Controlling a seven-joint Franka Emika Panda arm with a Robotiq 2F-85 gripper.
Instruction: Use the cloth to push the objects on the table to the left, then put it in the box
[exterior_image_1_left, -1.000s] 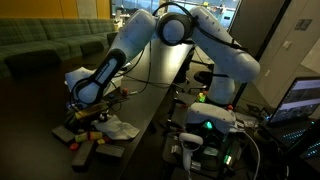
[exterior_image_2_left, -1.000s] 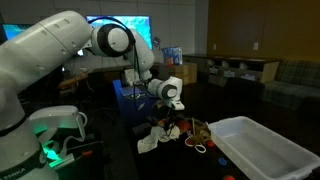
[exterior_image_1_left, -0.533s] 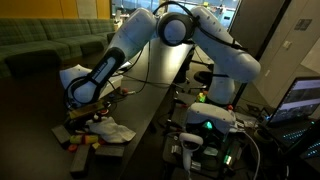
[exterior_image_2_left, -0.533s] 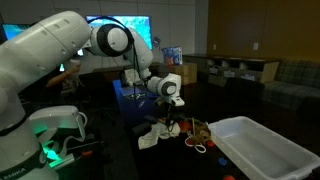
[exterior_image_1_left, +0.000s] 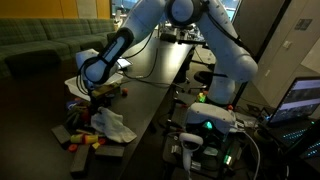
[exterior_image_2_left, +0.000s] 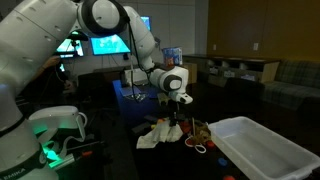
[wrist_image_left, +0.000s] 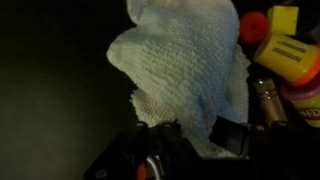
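A white cloth (exterior_image_1_left: 113, 123) hangs from my gripper (exterior_image_1_left: 101, 104), lifted partly off the dark table. It also shows in an exterior view (exterior_image_2_left: 160, 134) and fills the wrist view (wrist_image_left: 185, 65). My gripper (exterior_image_2_left: 176, 116) is shut on the cloth, whose upper edge sits between the fingers (wrist_image_left: 190, 138). Small toy objects, yellow, red and brown (exterior_image_1_left: 85, 136), lie beside the cloth near the table's edge. They appear in the wrist view at the right (wrist_image_left: 280, 55) and in an exterior view (exterior_image_2_left: 197, 133). A white plastic box (exterior_image_2_left: 258, 148) stands just past the objects.
The dark table (exterior_image_1_left: 150, 75) stretches away behind the arm. The robot's base with green lights (exterior_image_1_left: 207, 125) stands beside the table. A monitor (exterior_image_2_left: 110, 45) glows behind the arm. Sofas (exterior_image_1_left: 40, 45) sit in the background.
My gripper has risen and pulled the cloth up with it, so the cloth now hangs and drapes rather than lying bunched on the table. The arm has straightened upward.
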